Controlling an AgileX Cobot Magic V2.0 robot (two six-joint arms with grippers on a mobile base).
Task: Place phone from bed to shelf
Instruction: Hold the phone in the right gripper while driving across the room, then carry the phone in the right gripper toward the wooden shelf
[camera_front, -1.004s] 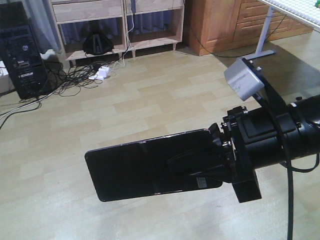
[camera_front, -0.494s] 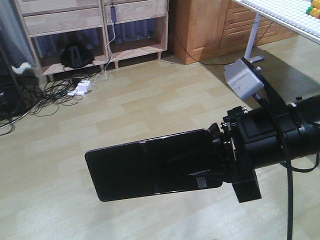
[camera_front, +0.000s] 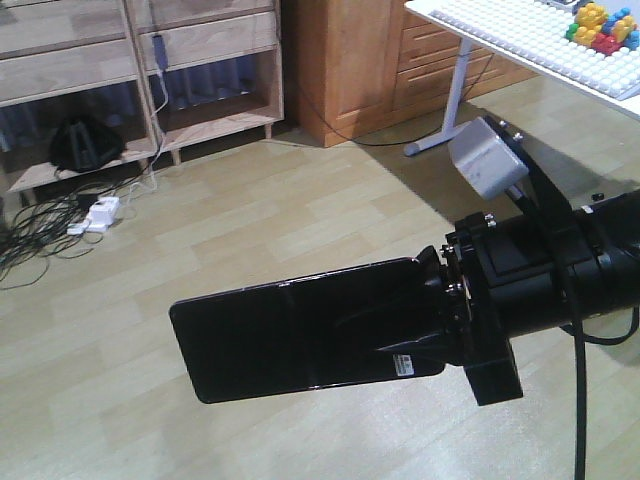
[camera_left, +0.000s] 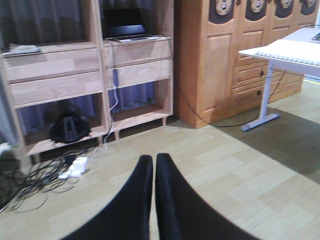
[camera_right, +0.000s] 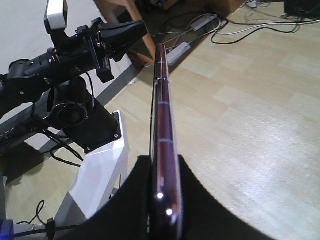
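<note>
Starting with the front view: the phone (camera_front: 300, 335) is in the air over the wooden floor (camera_front: 250, 220), off the bed, with the right gripper (camera_front: 420, 322) jaws clamped on its sticker end. Its long axis runs roughly level across the frame, free end pointing to picture-left and sagging slightly, glossy face up toward the camera. The shelf (camera_front: 200, 45) is well apart, at the far wall near the white desk (camera_front: 520, 35). In the left wrist view the left gripper (camera_left: 153, 190) jaws are together and empty, facing the shelf (camera_left: 135, 52). In the right wrist view the phone (camera_right: 162, 115) shows edge-on, and the jaws grip only its near end. Risk, as I judge it: an end-only grip leaves a long overhang, so the phone could pivot or slip, or its free end could clip a shelf board.
</note>
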